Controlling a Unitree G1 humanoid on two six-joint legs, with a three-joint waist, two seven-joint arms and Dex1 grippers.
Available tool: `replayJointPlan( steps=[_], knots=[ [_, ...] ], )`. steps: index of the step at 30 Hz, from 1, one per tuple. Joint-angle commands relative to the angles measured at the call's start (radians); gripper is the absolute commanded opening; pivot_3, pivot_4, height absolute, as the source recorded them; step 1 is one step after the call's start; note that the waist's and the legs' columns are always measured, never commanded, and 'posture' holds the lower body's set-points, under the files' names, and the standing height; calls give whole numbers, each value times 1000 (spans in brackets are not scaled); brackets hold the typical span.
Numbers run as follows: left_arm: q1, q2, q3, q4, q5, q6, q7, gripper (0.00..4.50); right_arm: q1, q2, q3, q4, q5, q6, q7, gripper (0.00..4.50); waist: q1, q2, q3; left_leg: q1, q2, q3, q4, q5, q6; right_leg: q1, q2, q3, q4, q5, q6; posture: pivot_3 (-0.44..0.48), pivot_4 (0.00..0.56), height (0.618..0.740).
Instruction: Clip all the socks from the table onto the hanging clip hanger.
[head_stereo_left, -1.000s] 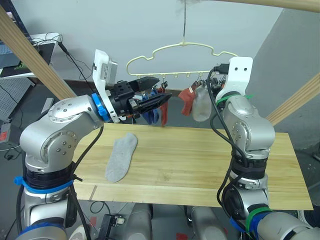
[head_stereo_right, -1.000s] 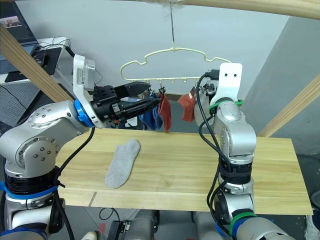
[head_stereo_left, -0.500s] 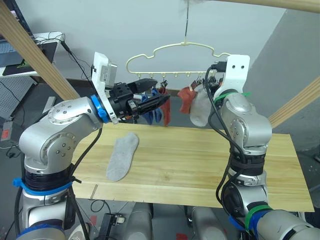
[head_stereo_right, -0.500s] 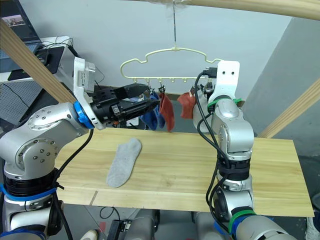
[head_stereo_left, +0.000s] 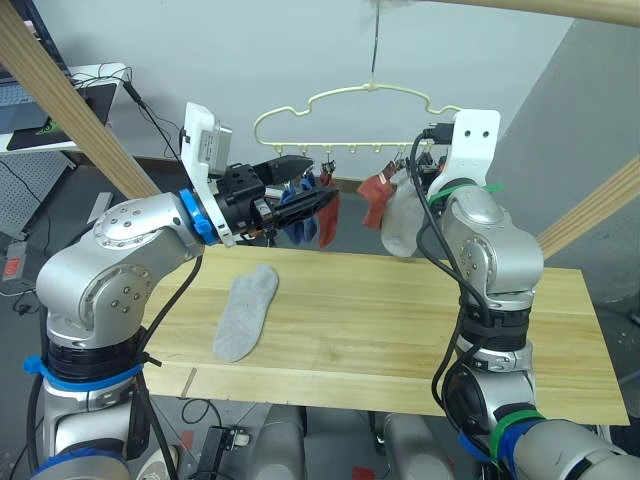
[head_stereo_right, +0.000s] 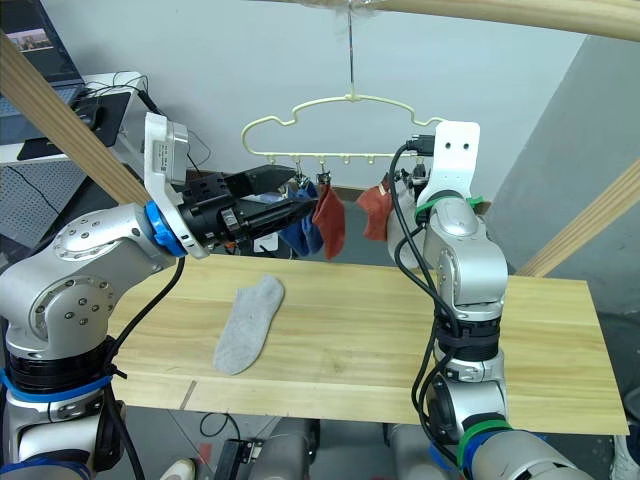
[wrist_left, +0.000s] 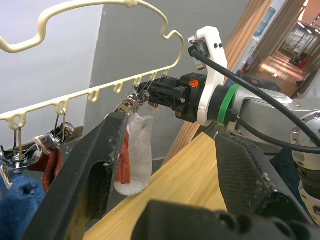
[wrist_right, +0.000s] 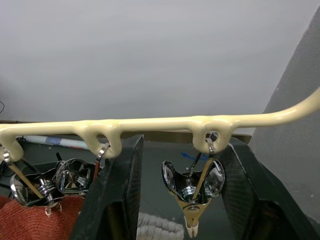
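1. Hanger: pale-yellow clip hanger (head_stereo_left: 350, 110) hangs by its hook above the far edge of the table (head_stereo_left: 400, 330).
2. Left end effector (head_stereo_left: 310, 200) is raised just beside the hanger's left clips, fingers spread, gripping nothing; blue socks (head_stereo_left: 300, 225) and a rust red sock (head_stereo_left: 328, 215) hang right at its tip.
3. Right end effector (wrist_right: 177, 195) is up under the hanger's bar, fingers spread on either side of an empty metal clip (wrist_right: 192, 187); nothing pinched.
4. Light grey hung sock (head_stereo_left: 400, 220) and a second rust red sock (head_stereo_left: 372, 200) hang from clips just beside the right end effector.
5. One light grey sock on the table (head_stereo_left: 245, 312) lies flat on the left part, below and well apart from the left end effector.
6. No readable writing or labels; a green band (wrist_left: 223, 97) wraps the right wrist.
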Motion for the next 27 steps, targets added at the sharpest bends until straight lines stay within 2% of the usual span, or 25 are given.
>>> replayJointPlan(
  steps=[1,4,6,15,20,21,25,27],
  knots=[
    [-5,13,13,-28,3,-24,-7,3189,-14,-1,-3,-31,-3,-29,-13,1178,0,0,0,0,0,0,0,0,0,0,0,0,0,0,0,83,230,740],
    [-6,12,12,-26,6,-25,-8,3189,-15,-2,-5,-30,-2,-29,-15,324,0,0,0,0,0,0,0,0,0,0,0,0,0,0,0,84,229,740],
    [-6,12,12,-26,7,-25,-7,3189,-16,-3,-5,-30,-1,-29,-17,57,0,0,0,0,0,0,0,0,0,0,0,0,0,0,0,84,229,740],
    [23,29,0,-13,31,19,21,3189,-17,-8,-7,-32,-2,-28,-22,57,-1,0,0,0,0,0,0,0,0,0,0,0,0,0,0,80,230,740],
    [92,57,-42,47,111,27,35,3189,-22,-12,-7,-31,-2,-27,-21,57,-1,0,0,0,0,0,0,0,0,0,0,0,1,0,0,82,233,740],
    [109,55,-44,55,122,21,34,3539,-23,-13,-7,-31,-2,-27,-21,0,-1,0,0,0,0,0,0,0,0,0,0,0,1,0,0,80,235,740],
    [202,43,-60,75,174,10,52,4487,-27,-16,-9,-34,-2,-24,-20,0,-1,0,0,0,0,0,0,0,0,0,0,0,0,0,0,77,236,740],
    [256,45,-88,86,223,-4,63,4487,-29,-18,-10,-35,-2,-23,-21,0,-2,0,-1,0,0,0,0,0,0,0,0,0,0,0,0,74,237,740]
  ],
)
